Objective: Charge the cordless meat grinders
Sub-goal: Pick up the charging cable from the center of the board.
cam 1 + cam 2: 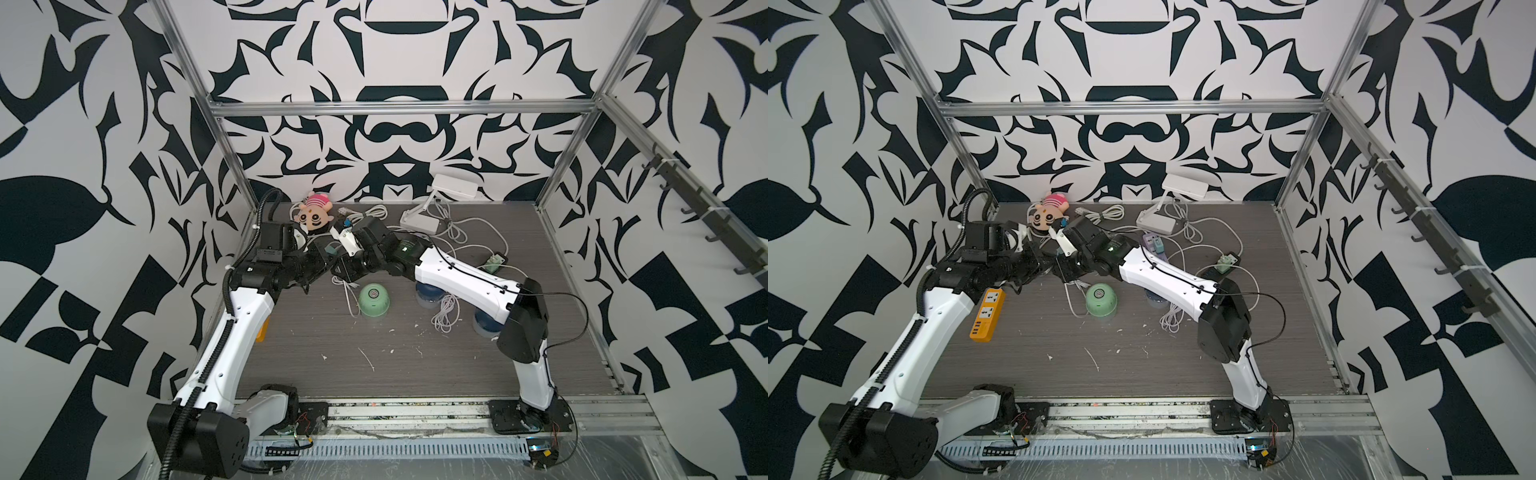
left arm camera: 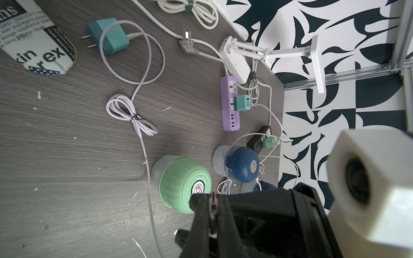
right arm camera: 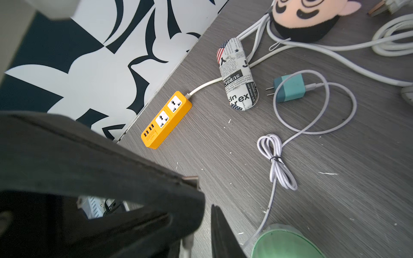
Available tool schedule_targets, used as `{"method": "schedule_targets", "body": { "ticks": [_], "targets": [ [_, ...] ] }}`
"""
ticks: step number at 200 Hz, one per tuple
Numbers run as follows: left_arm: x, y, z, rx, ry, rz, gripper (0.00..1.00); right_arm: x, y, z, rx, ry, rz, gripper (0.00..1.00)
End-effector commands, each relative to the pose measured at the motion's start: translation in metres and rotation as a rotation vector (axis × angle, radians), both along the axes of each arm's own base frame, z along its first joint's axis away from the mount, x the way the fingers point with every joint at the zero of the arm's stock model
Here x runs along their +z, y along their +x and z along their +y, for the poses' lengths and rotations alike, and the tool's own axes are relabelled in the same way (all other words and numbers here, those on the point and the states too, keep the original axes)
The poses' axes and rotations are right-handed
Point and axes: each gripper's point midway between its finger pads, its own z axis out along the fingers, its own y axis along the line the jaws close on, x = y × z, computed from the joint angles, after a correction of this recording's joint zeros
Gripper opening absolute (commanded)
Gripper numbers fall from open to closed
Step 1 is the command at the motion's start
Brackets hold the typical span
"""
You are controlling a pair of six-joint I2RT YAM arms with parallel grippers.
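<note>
Working over a grey wood-grain tabletop (image 1: 395, 365) flecked with white bits, with black-and-white patterned walls (image 1: 395, 62) and an aluminium frame (image 1: 399, 108) around it. My left pincer (image 2: 212, 201) is clamped tight on a small metal cable plug (image 2: 213, 196), near the mint green grinder (image 2: 181, 183) mid-table. Navy grinders (image 2: 242, 164) sit to its right, under my right arm. Right pincer (image 3: 209, 225): can't tell its opening or grip. Orange power strip (image 1: 987, 314) lies by the left wall.

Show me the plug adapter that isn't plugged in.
The loose teal adapter with bare prongs; the other teal one sits in the purple strip, the green one in the black strip.
</note>
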Motion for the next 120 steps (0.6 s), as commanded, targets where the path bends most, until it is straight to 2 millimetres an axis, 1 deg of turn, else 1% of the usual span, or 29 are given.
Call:
{"method": "schedule_targets", "body": {
  "ticks": [1,21,54,120],
  "targets": [
    [-0.0014,-0.0071,0.0015,0.002,0.006,0.011,0.0,0.0601,-0.0002,-0.0084,-0.024,0.103,-0.088,0.28],
    [-0.0021,-0.0075,0.0011,0.0,0.004,0.015,0.0,0.0613,0.0005,-0.0087,-0.025,0.105,-0.089,0.27],
    [-0.0016,-0.0082,0.0004,-0.004,0.001,0.016,0.0,0.0611,0.0009,-0.0062,-0.016,0.106,-0.086,0.21],
    [0.0,-0.007,-0.0008,-0.009,-0.003,0.015,0.0,0.0568,-0.0003,-0.0027,0.003,0.097,-0.073,0.25]
  ]
}}
